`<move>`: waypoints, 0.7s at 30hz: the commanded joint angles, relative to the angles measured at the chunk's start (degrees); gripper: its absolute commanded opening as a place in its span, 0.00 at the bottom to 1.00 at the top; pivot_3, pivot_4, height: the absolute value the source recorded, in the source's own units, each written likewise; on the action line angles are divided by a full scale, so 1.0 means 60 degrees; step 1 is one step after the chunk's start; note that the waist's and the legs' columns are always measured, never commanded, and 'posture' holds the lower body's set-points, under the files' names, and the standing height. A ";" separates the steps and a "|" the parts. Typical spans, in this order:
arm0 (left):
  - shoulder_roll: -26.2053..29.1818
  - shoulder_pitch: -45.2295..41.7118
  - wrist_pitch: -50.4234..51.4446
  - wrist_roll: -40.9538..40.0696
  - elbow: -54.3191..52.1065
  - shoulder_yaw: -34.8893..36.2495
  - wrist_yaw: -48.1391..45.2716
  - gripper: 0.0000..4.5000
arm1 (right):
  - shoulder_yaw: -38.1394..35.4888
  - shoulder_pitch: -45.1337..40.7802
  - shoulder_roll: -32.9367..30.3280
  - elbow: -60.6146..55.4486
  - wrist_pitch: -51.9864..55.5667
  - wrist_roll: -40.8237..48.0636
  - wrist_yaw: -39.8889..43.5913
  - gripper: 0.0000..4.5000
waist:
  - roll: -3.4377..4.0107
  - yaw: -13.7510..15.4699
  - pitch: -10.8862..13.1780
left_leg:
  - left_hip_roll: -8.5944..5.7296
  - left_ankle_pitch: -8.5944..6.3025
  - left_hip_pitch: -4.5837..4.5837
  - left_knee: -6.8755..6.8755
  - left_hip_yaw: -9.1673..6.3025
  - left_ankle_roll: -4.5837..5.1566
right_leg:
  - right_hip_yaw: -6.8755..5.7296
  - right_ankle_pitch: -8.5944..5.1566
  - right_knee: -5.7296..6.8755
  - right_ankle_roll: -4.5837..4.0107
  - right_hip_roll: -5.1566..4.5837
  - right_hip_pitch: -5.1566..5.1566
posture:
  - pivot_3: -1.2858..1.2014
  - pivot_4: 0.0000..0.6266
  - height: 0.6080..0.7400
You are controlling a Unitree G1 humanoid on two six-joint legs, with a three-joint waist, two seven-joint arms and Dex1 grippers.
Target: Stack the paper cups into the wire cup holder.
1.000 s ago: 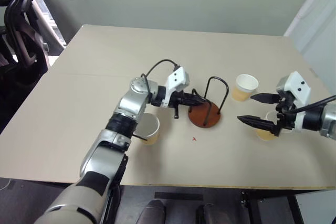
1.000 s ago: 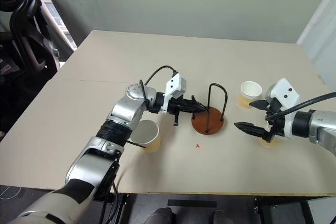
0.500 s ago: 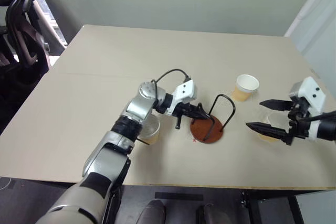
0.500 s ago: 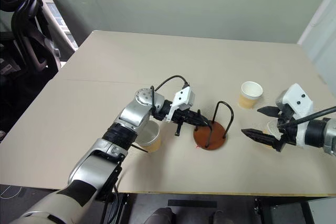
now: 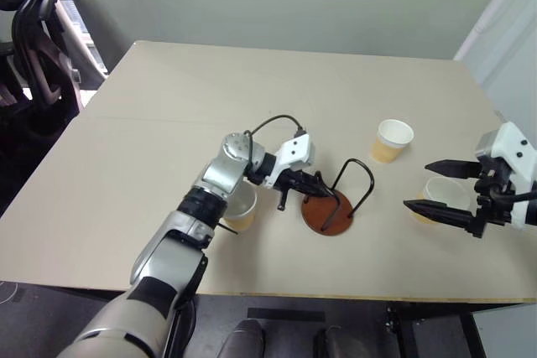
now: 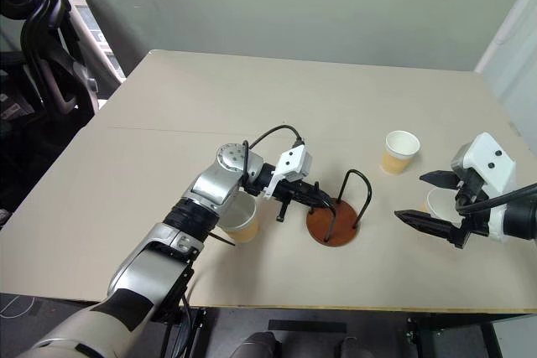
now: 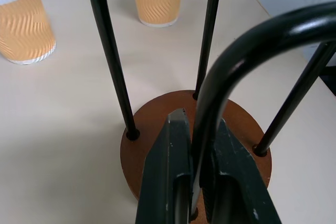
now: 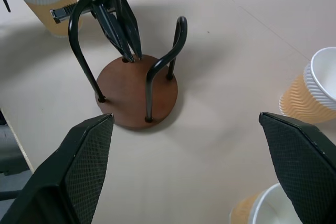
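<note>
Beige table [image 5: 168, 148], dark chair [image 5: 33, 48] beside

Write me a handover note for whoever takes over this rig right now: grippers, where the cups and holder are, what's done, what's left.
Left gripper: shut on one wire loop of the holder, which stands upright mid-table.
Right gripper: open, holding nothing, hovering by the near right cup.
Cups: all three upright on the table. One by the left forearm, one far right, one near right beside the right gripper.
Done: holder gripped; no cup in it yet.
Left: pick up each cup and stack all three in the holder.
</note>
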 commanded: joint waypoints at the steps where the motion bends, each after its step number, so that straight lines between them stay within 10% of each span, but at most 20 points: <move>1: -0.0079 -0.0007 -0.0136 -0.0039 -0.0355 -0.0022 -0.0115 0.01 | -0.0203 -0.0115 -0.0026 -0.0126 -0.0200 0.0064 -0.0124 1.00 | 0.0000 0.0000 0.0000 | 0.0000 0.0000 0.0000 0.0001 0.0000 0.0000 | 0.0000 0.0000 0.0000 0.0001 0.0000 0.0000 | 0.52 0.24 1.00; 6: -0.0045 0.0101 -0.0022 -0.0063 -0.0505 -0.0110 -0.0216 0.01 | -0.0155 -0.0097 -0.0041 -0.0085 -0.0270 0.0032 -0.0150 1.00 | 0.0000 0.0000 0.0000 | 0.0000 -0.0001 0.0000 0.0004 0.0001 0.0001 | 0.0001 -0.0001 0.0001 0.0003 0.0000 0.0000 | 0.52 0.24 1.00; 19: 0.0001 0.0079 -0.0200 0.0054 -0.0503 -0.0018 0.0029 0.99 | -0.0015 -0.0167 -0.0179 0.0178 -0.0443 -0.0159 -0.0150 1.00 | 0.0000 0.0000 0.0000 | -0.0002 -0.0003 0.0005 0.0026 -0.0001 0.0005 | 0.0003 -0.0002 0.0000 0.0008 -0.0001 0.0010 | 0.52 0.24 1.00; 21: 0.0033 0.0043 -0.0362 0.0105 -0.0427 -0.0018 0.0072 0.99 | 0.0052 -0.0210 -0.0168 0.0200 -0.0457 -0.0169 -0.0186 1.00 | 0.0000 -0.0001 0.0000 | -0.0002 -0.0005 0.0005 0.0031 -0.0001 0.0007 | 0.0004 -0.0002 0.0000 0.0009 -0.0001 0.0011 | 0.52 0.24 1.00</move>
